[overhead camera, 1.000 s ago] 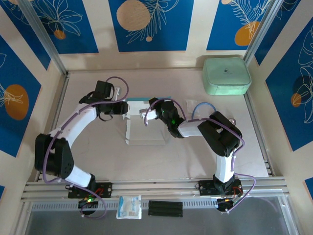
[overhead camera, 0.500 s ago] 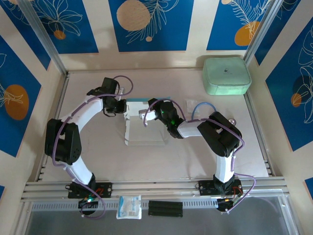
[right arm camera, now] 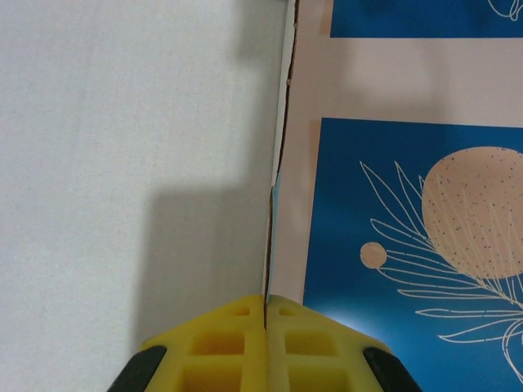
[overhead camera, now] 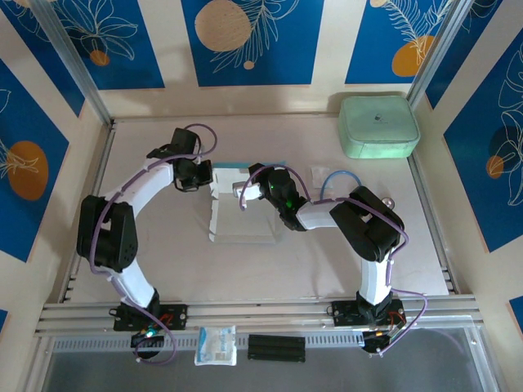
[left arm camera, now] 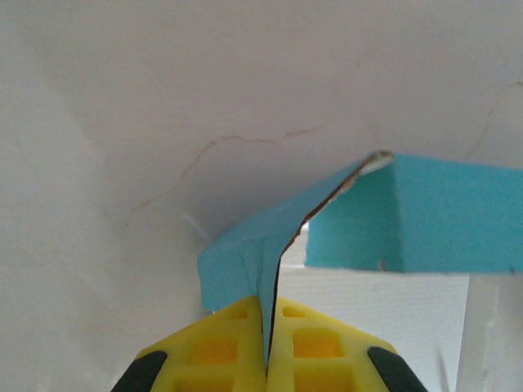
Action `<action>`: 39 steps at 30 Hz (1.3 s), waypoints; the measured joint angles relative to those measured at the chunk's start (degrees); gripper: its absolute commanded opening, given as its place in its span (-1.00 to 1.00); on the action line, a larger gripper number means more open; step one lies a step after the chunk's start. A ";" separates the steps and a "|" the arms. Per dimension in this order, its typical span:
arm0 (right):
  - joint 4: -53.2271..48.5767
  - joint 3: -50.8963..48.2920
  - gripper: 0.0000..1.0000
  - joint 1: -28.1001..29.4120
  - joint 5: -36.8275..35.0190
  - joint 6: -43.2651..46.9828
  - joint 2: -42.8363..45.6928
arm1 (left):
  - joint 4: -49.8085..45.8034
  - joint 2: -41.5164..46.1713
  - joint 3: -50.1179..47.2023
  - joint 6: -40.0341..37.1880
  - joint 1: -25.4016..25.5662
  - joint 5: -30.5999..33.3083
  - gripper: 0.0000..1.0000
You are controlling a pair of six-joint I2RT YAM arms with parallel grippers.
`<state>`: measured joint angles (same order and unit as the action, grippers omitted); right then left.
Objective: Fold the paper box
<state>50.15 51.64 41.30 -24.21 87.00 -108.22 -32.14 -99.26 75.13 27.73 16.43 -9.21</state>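
My left hand (left arm camera: 265, 322) is clamped shut on a light blue flap of the paper box (left arm camera: 409, 214), and my right hand (right arm camera: 265, 309) is pinched shut on the thin edge of one of its whitish panels. I judge I grip it from opposite sides so the card bends along its creases instead of sliding. The box lies in the middle of the desk (overhead camera: 163, 261), between my arms. The desk is pale and matte. A mint-green case (overhead camera: 378, 126) sits in the far right corner, and blue leaf-print panels (overhead camera: 252, 41) line the walls
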 measured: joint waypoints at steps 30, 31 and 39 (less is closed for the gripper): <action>0.42 -0.02 -1.00 1.33 -0.28 0.00 -0.02 | 1.88 1.95 -2.95 6.36 0.74 4.79 -0.96; 0.39 -0.02 -1.00 1.29 -0.31 0.00 -0.02 | 1.90 2.10 -3.13 6.47 0.74 4.39 -0.96; 0.42 -0.02 -1.00 1.11 -0.48 0.00 -0.07 | 2.56 3.76 -4.94 7.21 0.96 0.79 -0.94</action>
<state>50.57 51.62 42.41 -24.69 87.00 -108.29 -29.58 -95.50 70.19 34.94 17.39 -8.43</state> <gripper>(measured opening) 0.048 0.054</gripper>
